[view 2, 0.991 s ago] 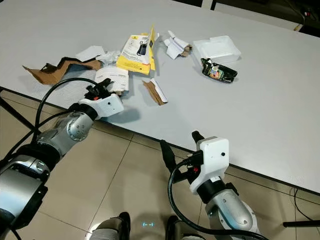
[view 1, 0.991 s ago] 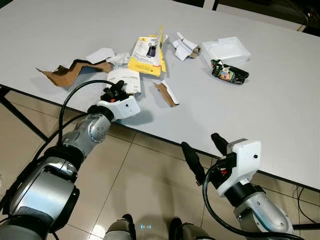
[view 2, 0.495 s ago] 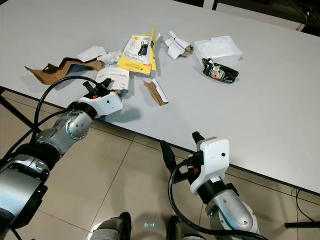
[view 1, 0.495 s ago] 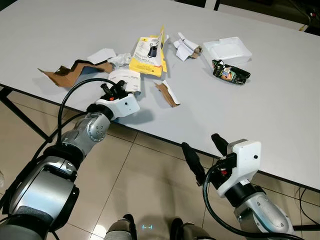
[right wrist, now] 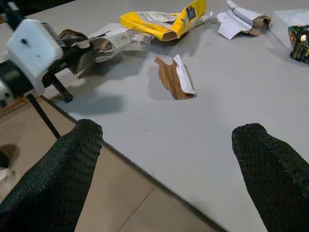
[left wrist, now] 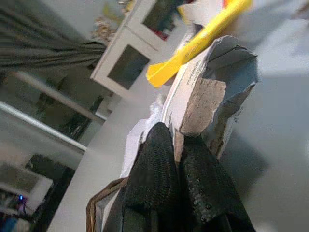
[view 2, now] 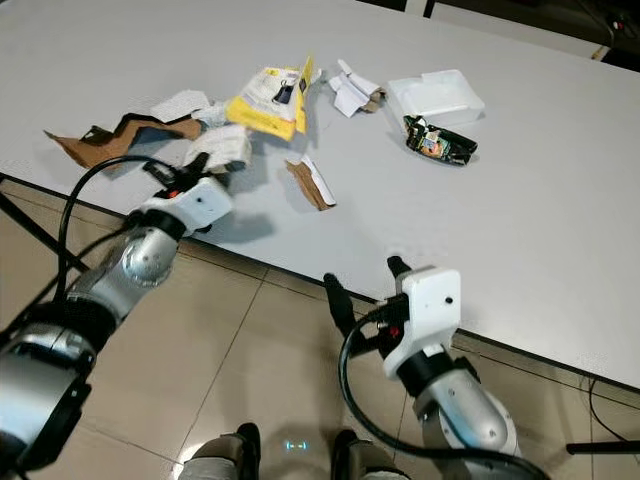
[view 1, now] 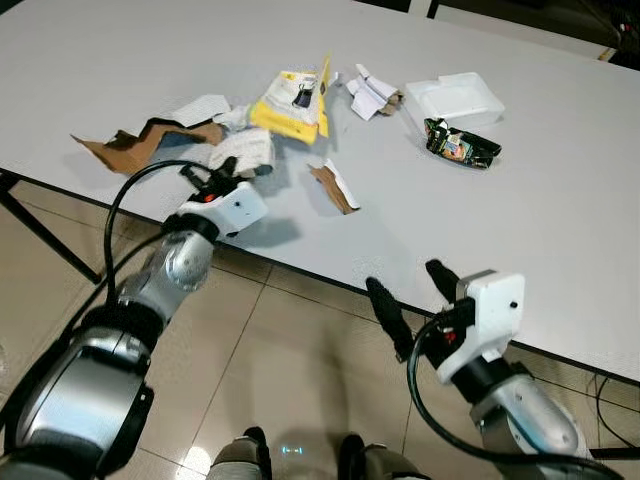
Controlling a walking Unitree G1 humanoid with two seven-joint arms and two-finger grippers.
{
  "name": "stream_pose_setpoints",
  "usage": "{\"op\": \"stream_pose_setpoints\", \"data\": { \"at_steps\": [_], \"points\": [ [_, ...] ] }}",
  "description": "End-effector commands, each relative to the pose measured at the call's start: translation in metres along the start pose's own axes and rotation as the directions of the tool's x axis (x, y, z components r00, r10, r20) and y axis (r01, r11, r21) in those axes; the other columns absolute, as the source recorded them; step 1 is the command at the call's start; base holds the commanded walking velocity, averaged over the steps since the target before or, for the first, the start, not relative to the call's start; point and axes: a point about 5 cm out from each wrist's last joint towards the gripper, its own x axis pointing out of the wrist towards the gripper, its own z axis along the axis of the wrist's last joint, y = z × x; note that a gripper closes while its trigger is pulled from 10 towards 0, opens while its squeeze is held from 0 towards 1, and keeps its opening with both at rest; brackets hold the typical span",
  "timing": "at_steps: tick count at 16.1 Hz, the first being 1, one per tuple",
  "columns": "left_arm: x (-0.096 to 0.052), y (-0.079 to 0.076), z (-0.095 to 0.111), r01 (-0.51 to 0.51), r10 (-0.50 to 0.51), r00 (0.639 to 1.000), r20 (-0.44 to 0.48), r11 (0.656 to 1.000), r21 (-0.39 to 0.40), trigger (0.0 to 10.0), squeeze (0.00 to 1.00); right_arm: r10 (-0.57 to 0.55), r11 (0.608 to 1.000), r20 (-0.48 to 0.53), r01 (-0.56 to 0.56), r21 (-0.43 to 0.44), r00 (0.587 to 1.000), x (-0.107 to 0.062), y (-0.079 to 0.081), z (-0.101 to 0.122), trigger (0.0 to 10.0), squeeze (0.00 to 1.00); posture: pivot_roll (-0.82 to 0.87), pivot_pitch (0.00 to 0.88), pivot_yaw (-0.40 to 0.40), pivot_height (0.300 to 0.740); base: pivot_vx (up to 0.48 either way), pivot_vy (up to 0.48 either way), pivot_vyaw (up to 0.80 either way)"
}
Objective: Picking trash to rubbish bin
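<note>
My left gripper (view 1: 216, 178) is at the table's near edge, shut on a torn white card sheet (view 1: 246, 150) whose free end curls up off the table. In the left wrist view both fingers (left wrist: 157, 159) pinch that sheet (left wrist: 217, 87), and the yellow package (left wrist: 203, 38) leans on its far edge. The yellow package (view 1: 295, 100) lies tilted just beyond. My right gripper (view 1: 412, 298) hangs open just off the table's near edge, above table height, holding nothing. A small brown-and-white card scrap (right wrist: 175, 77) lies ahead of it.
On the grey table (view 1: 540, 230) lie a long brown cardboard strip (view 1: 140, 143), a white paper (view 1: 200, 108), crumpled white paper (view 1: 372, 92), a white plastic tray (view 1: 455, 98) and a dark snack wrapper (view 1: 460, 143). Tiled floor (view 1: 290, 380) lies below.
The left gripper has drawn back to the left with the white sheet pinched; the sheet has lifted and curled, and the yellow package has tipped. The right arm has barely moved.
</note>
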Motion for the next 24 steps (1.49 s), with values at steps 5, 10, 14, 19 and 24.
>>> {"op": "stream_pose_setpoints", "data": {
  "at_steps": [5,10,14,19,24],
  "points": [
    [-0.013,-0.003,0.003,-0.133,0.137,0.99,0.021,0.982,-0.134,0.0,0.0,0.0,1.0,0.001,0.0,-0.019,1.0,0.009,-0.01,-0.002,10.0,0.0,0.15,0.208,-0.105,0.74,0.0,0.0,0.0],
    [-0.015,0.011,0.033,-0.23,0.271,0.96,0.072,0.908,-0.349,0.0,0.0,0.001,0.999,0.016,0.0,-0.042,1.0,0.017,-0.017,0.0,10.0,0.0,0.17,0.167,-0.116,0.74,0.0,0.0,0.0],
    [-0.008,0.02,0.075,-0.222,0.319,0.945,0.075,0.79,-0.571,0.0,0.0,0.007,0.998,0.029,-0.005,-0.062,1.0,0.024,-0.022,0.001,10.0,0.0,0.2,0.136,-0.125,0.74,0.0,0.0,0.0],
    [-0.023,0.007,0.065,-0.163,0.218,0.976,0.019,0.781,-0.602,0.0,0.0,-0.041,0.995,0.069,0.047,-0.088,0.997,0.03,-0.032,0.007,10.0,0.0,0.21,0.121,-0.116,0.74,0.0,0.0,0.0],
    [-0.039,-0.015,0.047,-0.131,0.098,0.991,-0.088,0.793,-0.595,2.8,0.0,-0.156,0.977,0.139,0.174,-0.124,0.978,0.034,-0.051,0.019,10.0,0.0,0.21,0.126,-0.114,0.74,0.0,0.0,0.0]
  ]
}}
